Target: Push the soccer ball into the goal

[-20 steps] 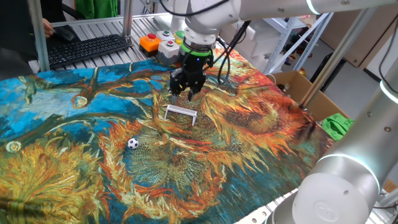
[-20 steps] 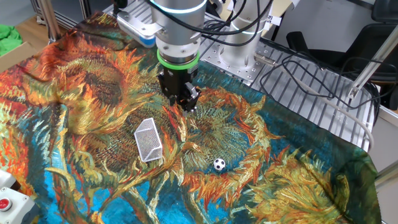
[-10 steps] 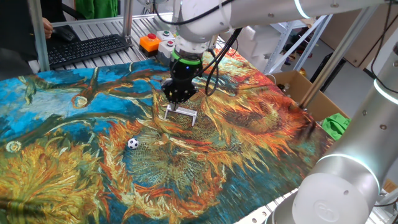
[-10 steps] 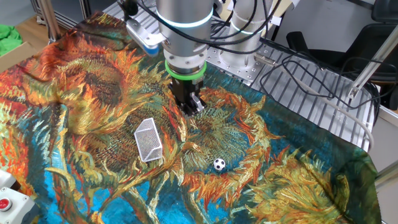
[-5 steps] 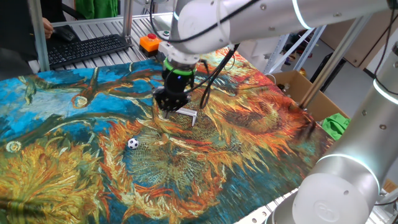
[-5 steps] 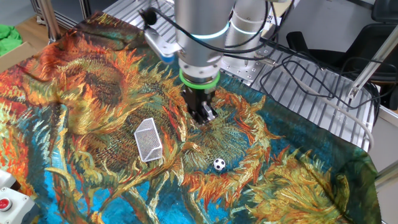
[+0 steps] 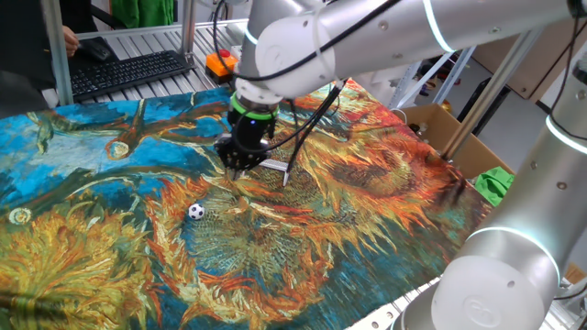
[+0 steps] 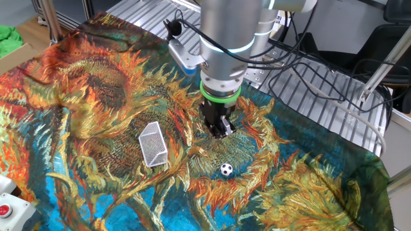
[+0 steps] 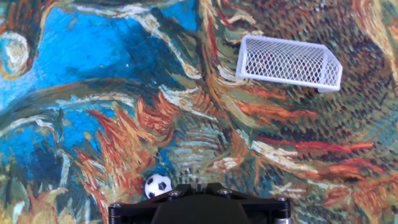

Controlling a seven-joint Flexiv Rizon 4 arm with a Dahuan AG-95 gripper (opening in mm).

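The soccer ball (image 7: 196, 211) is a tiny white ball with black patches lying on the painted cloth. It also shows in the other fixed view (image 8: 226, 169) and at the bottom of the hand view (image 9: 158, 185). The goal (image 8: 153, 144) is a small white mesh frame on the cloth. It sits at the top right of the hand view (image 9: 289, 62), and in one fixed view (image 7: 276, 169) the hand partly hides it. My gripper (image 7: 237, 166) is shut and empty, hovering low between goal and ball. Its tips (image 8: 219, 131) are a short way from the ball, not touching it (image 9: 198, 185).
A sunflower-print cloth (image 7: 367, 211) covers the table. A keyboard (image 7: 128, 71) and an orange button box (image 7: 220, 62) lie at the back. A cardboard box (image 7: 440, 128) and a green cloth (image 7: 495, 183) sit off the right edge. Cables (image 8: 321, 83) lie beyond the cloth.
My gripper has moved from behind the goal, past its side, towards the ball. It has closed. The ball and the goal have not moved.
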